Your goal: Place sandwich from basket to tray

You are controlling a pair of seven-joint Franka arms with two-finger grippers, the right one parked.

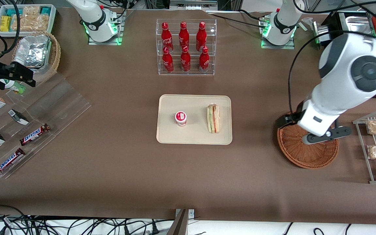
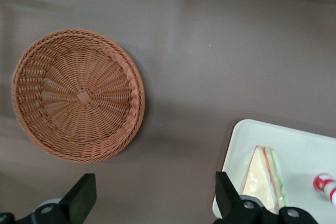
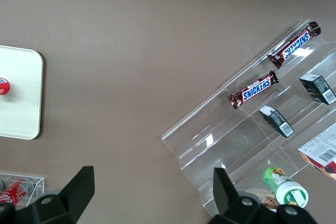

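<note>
Light: bright, even, overhead.
Shadows: soft, at the round reddish-brown wicker basket (image 2: pixel 77 95).
Glare: crumpled foil packs (image 1: pixel 32 51), at ten o'clock.
Focus: sharp.

The left arm (image 1: pixel 344 88) is built from glossy white shells w/ a dark grey round joint cap. Its base is lit by green lights, and black cables are seen along it. The gripper (image 2: pixel 152 203) is fitted w/ black wedge-shaped fingers (image 2: pixel 81 195), w/ silver screws near them.

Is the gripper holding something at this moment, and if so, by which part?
Nothing is held. The gripper is open and empty, above the table beside the empty basket; the sandwich lies on the tray.
</note>
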